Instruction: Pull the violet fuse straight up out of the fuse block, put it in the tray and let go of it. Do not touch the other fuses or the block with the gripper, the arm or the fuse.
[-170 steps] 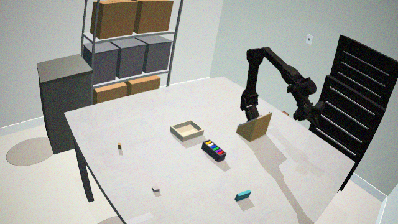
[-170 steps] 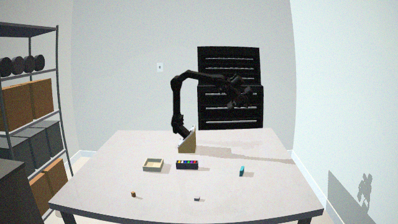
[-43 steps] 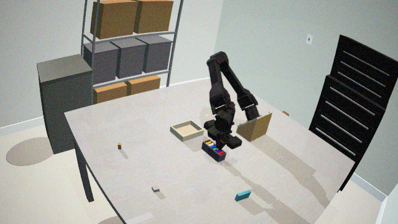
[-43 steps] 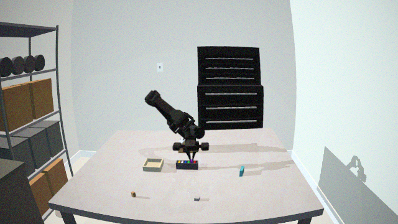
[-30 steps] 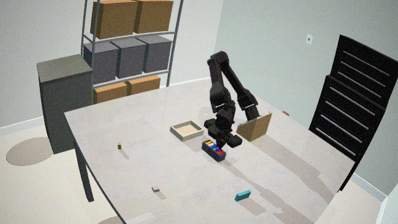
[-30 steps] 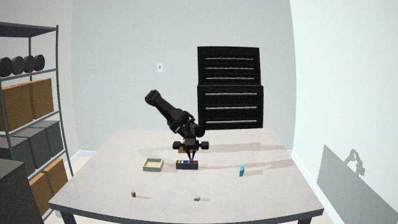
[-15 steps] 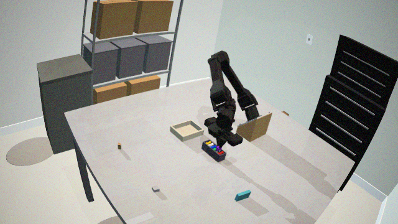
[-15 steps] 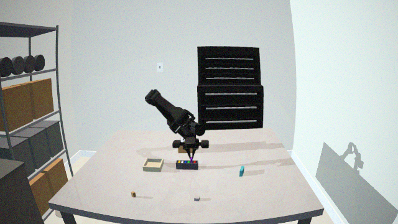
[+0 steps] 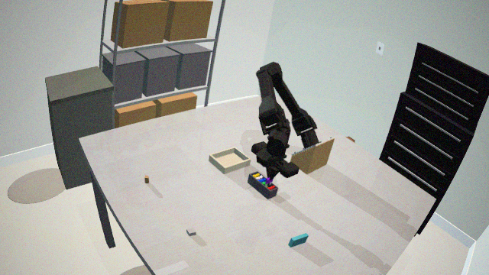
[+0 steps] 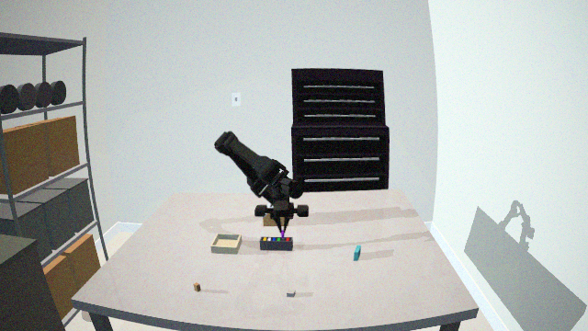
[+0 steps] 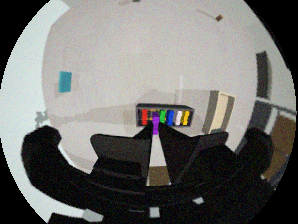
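The violet fuse [image 9: 269, 180] [image 10: 282, 233] [image 11: 155, 127] is upright between the fingertips of my gripper [image 9: 270, 177] [image 10: 283, 231] [image 11: 154, 124], which is shut on it. The fuse stands higher than the other fuses, over its slot between the green and red ones. Whether its lower end is fully clear of the slot is hard to tell. The dark fuse block [image 9: 259, 188] [image 10: 276, 246] [image 11: 165, 106] holds yellow, white, blue, green and red fuses in a row. The shallow tray [image 9: 225, 168] [image 10: 225, 250] [image 11: 212, 107] is empty, beside the block's yellow end.
A brown box-like panel [image 9: 320, 157] [image 10: 271, 222] stands behind the block near the arm. A teal block [image 9: 298, 240] [image 10: 356, 253] [image 11: 65, 81] stands off the red end. A small brown block [image 9: 147, 179] [image 10: 197, 287] and a grey piece [image 9: 191, 232] [image 10: 291, 293] lie farther off.
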`<act>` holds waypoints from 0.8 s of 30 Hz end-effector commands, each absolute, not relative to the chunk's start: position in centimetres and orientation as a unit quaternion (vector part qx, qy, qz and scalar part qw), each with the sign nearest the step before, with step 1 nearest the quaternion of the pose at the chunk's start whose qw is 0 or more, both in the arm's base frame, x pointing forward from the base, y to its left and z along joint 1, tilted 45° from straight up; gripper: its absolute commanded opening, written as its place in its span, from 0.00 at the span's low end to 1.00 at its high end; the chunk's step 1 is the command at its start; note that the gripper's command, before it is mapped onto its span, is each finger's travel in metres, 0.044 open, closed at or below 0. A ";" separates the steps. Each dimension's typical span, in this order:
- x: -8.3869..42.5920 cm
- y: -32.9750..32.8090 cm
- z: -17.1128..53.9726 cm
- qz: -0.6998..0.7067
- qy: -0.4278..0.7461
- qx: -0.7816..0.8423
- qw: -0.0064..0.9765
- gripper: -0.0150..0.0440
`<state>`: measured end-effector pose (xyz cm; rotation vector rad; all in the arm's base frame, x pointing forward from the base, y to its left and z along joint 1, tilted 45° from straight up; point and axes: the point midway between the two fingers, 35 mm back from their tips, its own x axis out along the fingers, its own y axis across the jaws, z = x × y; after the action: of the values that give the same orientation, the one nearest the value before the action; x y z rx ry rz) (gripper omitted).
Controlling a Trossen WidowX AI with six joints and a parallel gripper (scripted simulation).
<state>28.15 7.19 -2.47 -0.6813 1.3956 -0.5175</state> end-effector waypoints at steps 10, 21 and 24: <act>28.1 7.7 -2.0 -0.231 0.622 -0.301 0.684 0.25; 27.9 8.9 -0.7 -0.231 0.623 -0.301 0.684 0.25; 27.8 9.2 -0.5 -0.231 0.623 -0.301 0.684 0.25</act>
<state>27.79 8.84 -0.76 -0.6830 1.3977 -0.5174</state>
